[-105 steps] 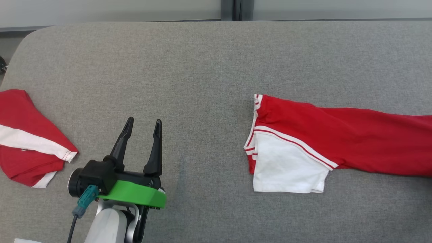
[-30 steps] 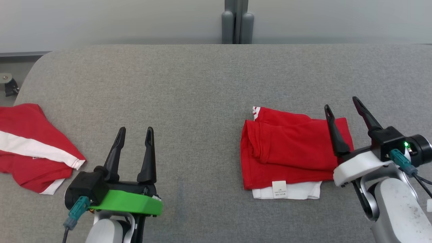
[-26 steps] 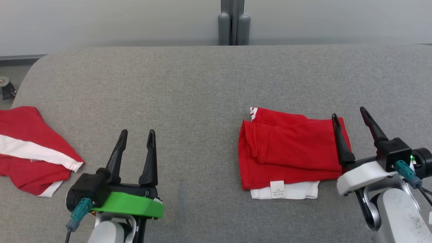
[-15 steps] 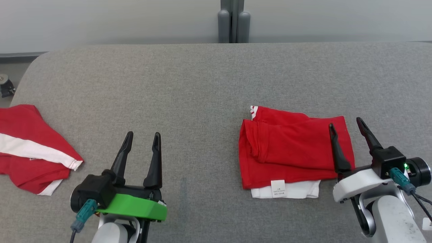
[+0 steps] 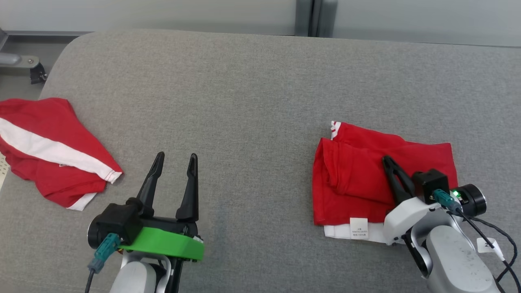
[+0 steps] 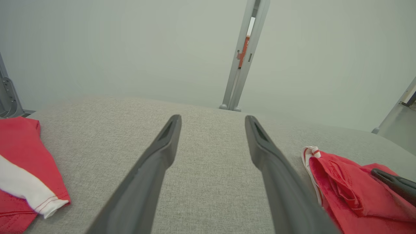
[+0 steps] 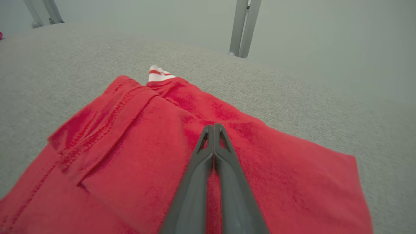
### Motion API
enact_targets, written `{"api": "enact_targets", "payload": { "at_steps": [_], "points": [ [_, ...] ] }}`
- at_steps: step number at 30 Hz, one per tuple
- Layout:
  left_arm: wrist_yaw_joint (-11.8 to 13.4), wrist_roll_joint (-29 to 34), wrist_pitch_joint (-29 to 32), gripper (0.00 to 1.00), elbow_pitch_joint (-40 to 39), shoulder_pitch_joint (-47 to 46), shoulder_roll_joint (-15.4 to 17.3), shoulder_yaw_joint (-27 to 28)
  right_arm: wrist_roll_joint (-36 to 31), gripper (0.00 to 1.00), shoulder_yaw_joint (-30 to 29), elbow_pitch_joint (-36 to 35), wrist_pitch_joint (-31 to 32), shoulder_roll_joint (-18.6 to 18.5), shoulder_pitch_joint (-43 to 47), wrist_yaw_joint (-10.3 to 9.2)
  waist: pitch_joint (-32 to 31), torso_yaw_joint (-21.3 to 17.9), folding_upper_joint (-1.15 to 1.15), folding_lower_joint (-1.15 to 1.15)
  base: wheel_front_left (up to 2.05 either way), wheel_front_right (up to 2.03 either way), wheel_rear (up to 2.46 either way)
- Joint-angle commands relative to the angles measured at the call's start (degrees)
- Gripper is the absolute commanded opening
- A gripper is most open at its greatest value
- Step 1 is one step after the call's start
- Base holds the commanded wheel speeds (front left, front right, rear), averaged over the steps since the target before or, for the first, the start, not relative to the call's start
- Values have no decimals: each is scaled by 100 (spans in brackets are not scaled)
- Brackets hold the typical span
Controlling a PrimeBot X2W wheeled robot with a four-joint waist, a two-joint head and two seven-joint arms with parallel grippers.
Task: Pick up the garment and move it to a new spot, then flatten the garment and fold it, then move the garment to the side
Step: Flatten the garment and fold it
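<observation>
Lying folded: red garment (image 5: 354,175), white layer (image 5: 338,232) peeking out, tag (image 5: 358,228) showing.

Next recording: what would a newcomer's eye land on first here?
The folded red garment on the right of the grey surface, with the right gripper over it, jaws shut. Far left lies a second red garment with a white stripe; the left gripper hangs between them, jaws open.
</observation>
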Motion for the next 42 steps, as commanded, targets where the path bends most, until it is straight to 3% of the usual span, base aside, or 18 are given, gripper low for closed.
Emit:
{"api": "enact_targets", "payload": {
  "at_steps": [1, 20, 26, 33, 42],
  "points": [
    [-1, -62, 0, 100, 11, -80, 9, 15, 31, 0, 83, 130, -4, -7, -120, -11, 102, 176, 0, 0, 0, 0, 0],
    [58, -75, 0, 100, 5, -96, 9, 32, 607, 0, 1360, 916, -56, 287, -332, -10, 94, 314, 0, 0, 0, 0, 0],
    [62, -51, 0, 100, 35, -6, 8, 64, 812, 0, 1665, 1414, -9, 164, -346, -11, 0, 210, 0, 0, 0, 0, 0],
    [62, 11, 0, 100, 28, 55, 9, 132, 901, 0, 1325, 1283, -37, 25, -503, -14, -138, -54, 0, 0, 0, 0, 0],
    [59, 47, 0, 100, -104, 48, 9, 364, 475, 0, 272, 184, -48, -116, -107, -11, -264, -604, 0, 0, 0, 0, 0]
  ]
}}
